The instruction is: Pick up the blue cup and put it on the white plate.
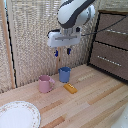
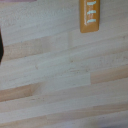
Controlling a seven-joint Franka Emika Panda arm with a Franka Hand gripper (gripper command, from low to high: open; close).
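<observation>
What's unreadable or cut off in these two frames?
- White plate: exterior view, cropped by the bottom and left edges.
- Blue cup: handle not visible in the exterior view; absent from the wrist view.
- Orange bar: wrist view, cut by the top edge, markings too blurred to read.
- Gripper: small in the exterior view; fingers apart, holding nothing.
- Pink mug: inside hidden.

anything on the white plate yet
No. The white plate shows only its bare face and patterned rim, though part is cut off by the picture edge. The blue cup stands on the wooden table.
</observation>
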